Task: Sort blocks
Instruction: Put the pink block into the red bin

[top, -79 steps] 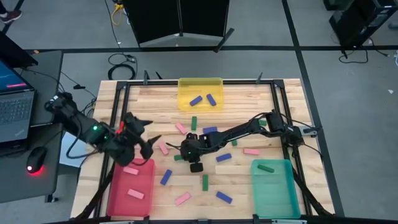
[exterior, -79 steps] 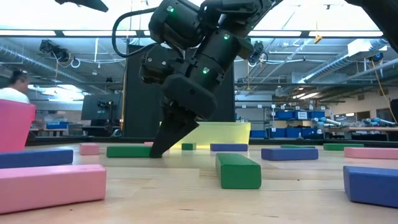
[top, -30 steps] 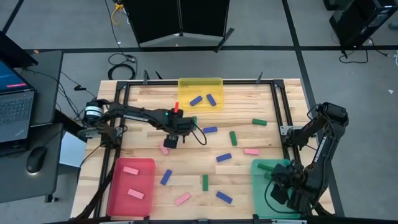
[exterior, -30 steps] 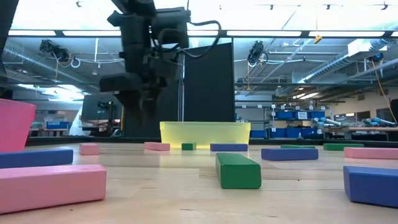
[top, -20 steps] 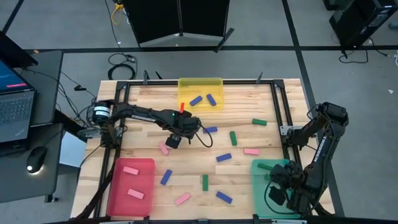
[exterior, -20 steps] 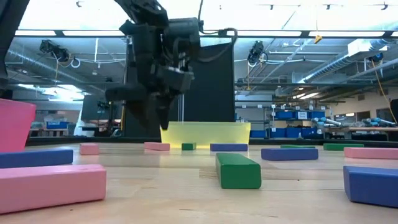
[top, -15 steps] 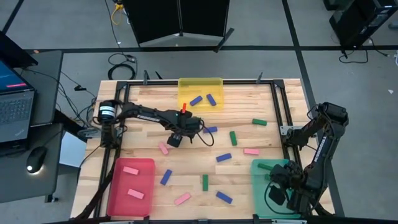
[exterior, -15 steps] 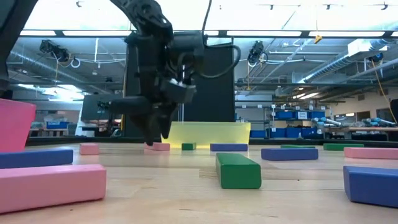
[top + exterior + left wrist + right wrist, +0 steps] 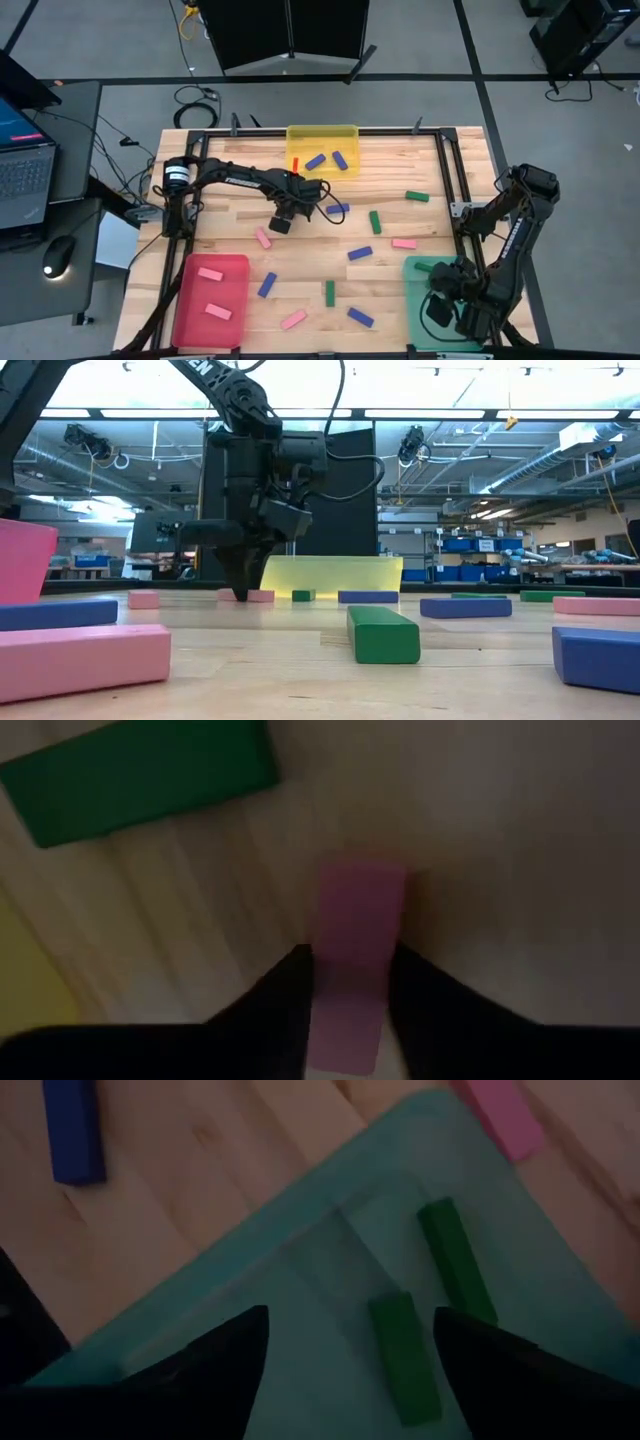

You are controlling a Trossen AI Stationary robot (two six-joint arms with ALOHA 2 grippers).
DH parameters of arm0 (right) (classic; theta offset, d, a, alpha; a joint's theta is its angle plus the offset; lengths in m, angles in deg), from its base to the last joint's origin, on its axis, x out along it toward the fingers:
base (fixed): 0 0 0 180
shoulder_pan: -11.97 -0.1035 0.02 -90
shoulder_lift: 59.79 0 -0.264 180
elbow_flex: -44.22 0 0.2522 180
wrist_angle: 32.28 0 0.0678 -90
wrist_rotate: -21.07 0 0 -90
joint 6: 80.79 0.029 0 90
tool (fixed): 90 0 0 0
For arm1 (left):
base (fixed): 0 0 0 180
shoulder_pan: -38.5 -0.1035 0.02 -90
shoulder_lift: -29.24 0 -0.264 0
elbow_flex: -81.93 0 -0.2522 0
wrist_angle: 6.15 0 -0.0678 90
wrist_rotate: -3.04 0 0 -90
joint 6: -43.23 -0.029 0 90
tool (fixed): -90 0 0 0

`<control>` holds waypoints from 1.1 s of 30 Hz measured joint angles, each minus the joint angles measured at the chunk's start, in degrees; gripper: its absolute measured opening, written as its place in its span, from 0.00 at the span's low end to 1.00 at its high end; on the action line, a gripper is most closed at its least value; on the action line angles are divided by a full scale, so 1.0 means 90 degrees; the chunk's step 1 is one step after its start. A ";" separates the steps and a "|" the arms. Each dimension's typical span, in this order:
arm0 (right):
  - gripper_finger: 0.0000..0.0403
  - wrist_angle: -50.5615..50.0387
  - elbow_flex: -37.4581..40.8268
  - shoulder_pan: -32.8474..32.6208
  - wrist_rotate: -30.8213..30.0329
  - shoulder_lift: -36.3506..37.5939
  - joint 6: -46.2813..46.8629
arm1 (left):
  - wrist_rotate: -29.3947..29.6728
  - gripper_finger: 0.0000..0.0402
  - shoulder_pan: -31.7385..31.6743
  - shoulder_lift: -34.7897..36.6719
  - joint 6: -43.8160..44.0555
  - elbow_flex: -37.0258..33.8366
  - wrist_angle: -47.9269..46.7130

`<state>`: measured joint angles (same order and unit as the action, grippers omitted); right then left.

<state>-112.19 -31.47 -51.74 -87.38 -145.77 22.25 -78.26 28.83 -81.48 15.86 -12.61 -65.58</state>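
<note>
Pink block (image 9: 358, 935) lies flat on the counter (image 9: 400, 300) mid-frame, straddled by the closing left hand (image 9: 283, 221); rigid and light, it looks best pinched across its long sides. Right hand (image 9: 345, 1370), released, hovers over the teal tray (image 9: 440, 283).

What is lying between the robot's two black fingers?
A flat pink block lies between the left gripper fingers, on the wooden table, in the left wrist view.

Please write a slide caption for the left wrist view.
Left pincer straddling a pink block, a green block beyond.
</note>
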 joint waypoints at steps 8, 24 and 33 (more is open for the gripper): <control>0.70 -0.0007 0.0000 0.0333 -0.0169 0.0002 -0.0669 | 0.0204 0.24 0.0065 0.0378 0.0290 -0.0056 -0.0430; 0.68 0.0430 -0.0283 0.1594 -0.0813 0.0073 -0.2898 | -0.0553 0.24 0.3442 0.4152 0.4238 -0.0050 -0.2849; 0.66 0.2267 -0.0338 0.2898 -0.0621 0.0073 -0.5950 | -0.1109 0.24 0.5559 0.3865 0.7319 -0.0917 -0.2860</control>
<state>-91.79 -34.51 -25.66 -92.97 -145.11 -31.30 -88.25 78.86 -46.69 81.73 -20.86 -91.32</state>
